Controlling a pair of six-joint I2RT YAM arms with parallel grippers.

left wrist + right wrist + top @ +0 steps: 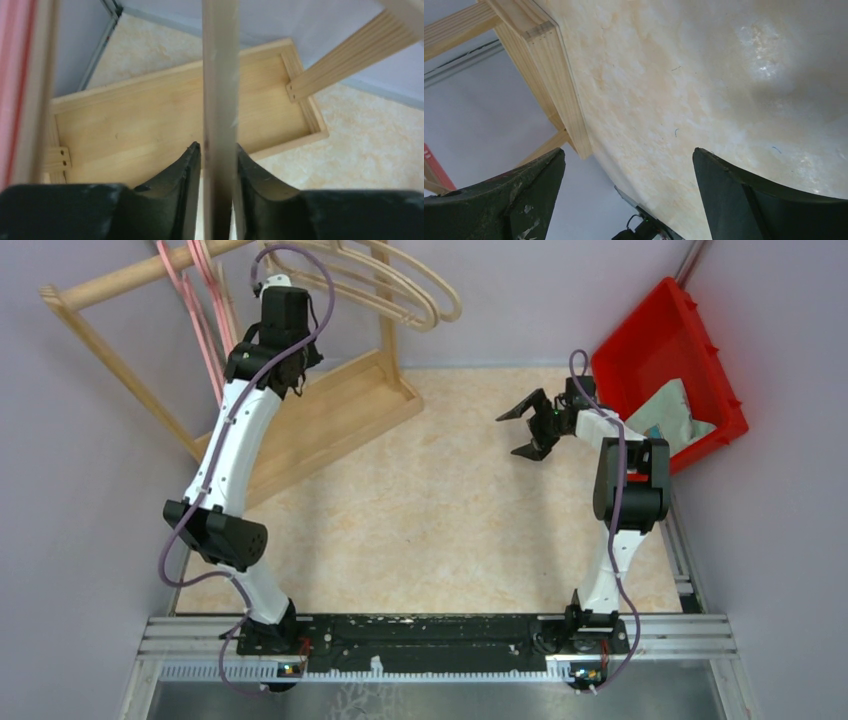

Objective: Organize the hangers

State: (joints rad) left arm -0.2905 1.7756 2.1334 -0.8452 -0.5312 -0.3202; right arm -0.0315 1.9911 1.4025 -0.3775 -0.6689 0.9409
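This looks like a robot lab test cell. Plain lilac walls [80, 490] box in a marbled tabletop [430, 520], with aluminium rails [690, 638] along its near edge.

I read bright, even overhead light in the top view, with soft shadows falling on the desk [430, 510]. My right wrist view shows a white glare patch on it. In the left wrist view, the beige hanger [218, 100] and left hand [217, 152] are blurred.

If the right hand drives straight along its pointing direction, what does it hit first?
The right hand points left across the table; what it would hit first I can't tell. Height unclear.
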